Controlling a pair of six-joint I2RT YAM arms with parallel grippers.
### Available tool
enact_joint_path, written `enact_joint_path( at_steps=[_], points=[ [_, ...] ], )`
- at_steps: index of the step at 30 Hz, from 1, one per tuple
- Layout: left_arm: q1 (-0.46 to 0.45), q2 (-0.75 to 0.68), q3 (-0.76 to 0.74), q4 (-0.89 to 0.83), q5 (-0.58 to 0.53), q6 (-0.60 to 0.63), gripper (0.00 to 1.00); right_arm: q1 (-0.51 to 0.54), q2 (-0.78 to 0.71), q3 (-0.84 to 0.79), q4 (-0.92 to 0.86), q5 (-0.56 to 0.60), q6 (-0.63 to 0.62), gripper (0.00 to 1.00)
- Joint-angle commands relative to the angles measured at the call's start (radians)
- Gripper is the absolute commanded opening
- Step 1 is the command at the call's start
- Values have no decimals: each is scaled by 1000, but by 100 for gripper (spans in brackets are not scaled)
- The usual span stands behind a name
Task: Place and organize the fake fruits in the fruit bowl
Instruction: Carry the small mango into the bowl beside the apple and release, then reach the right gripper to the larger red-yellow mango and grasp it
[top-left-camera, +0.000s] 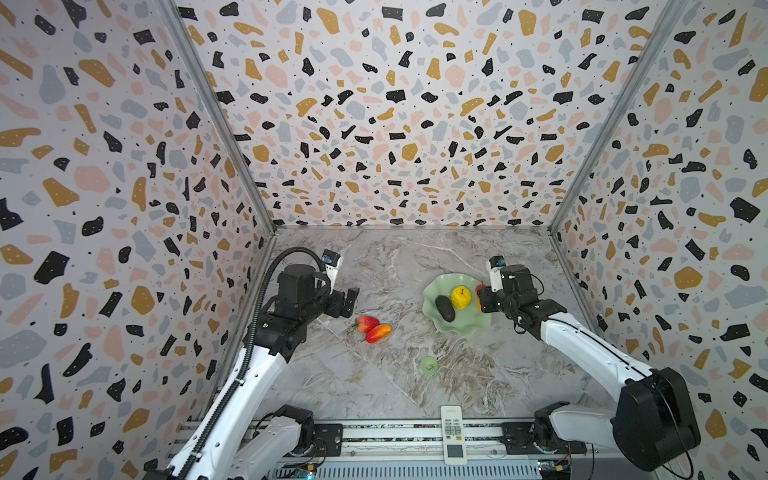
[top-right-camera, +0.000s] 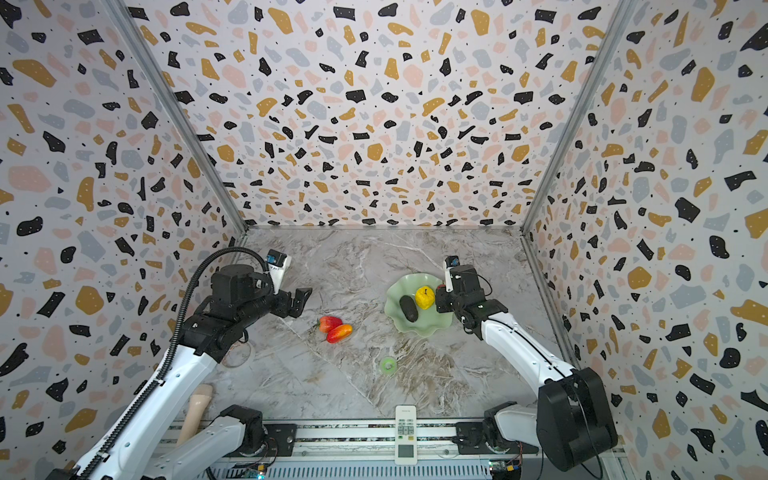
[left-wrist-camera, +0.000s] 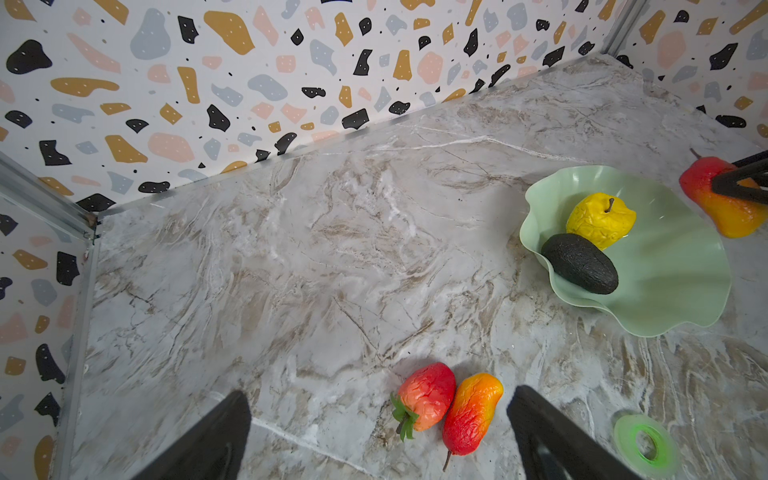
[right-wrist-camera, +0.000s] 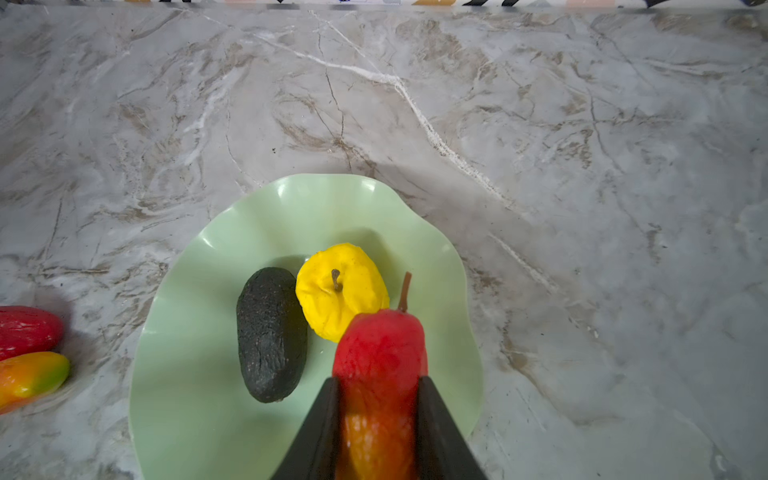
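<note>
Terrazzo-patterned walls (top-left-camera: 374, 124) enclosed a marble table (top-left-camera: 374, 382). The right gripper (right-wrist-camera: 379, 384) was clamped on a red-orange elongated fruit (right-wrist-camera: 380, 345), stem pointing outward, raised over the right rim of the mint fruit bowl (right-wrist-camera: 187, 374). Its arm slanted in from the right. In the bowl lay a yellow fruit (right-wrist-camera: 340, 291) just beside a dark oval (right-wrist-camera: 270, 332). The left gripper (top-left-camera: 347, 301) hung empty, jaws apart and arm bent, near the strawberry (top-left-camera: 365, 323) and the second elongated fruit (top-left-camera: 379, 331), which touched each other on the table.
</note>
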Motion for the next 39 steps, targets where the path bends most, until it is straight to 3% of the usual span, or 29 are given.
enact_joint_path(
  at_steps=[1,12,31,34,36,39],
  points=[
    [-5,-24,-18,33,16,-6,100,-13,27,-14,81,-29,42,21],
    [-5,-18,-18,35,17,-4,99,-36,99,-59,184,-7,91,22],
    [-5,-13,-5,28,21,-3,100,-40,80,-19,179,20,87,56],
    [-5,-13,-5,28,21,-2,100,-26,39,17,155,1,33,73],
    [-5,-14,-4,25,18,0,100,20,20,51,147,-32,-50,100],
    [-5,-11,-2,25,16,-1,100,139,45,142,90,-120,-194,99]
  ],
)
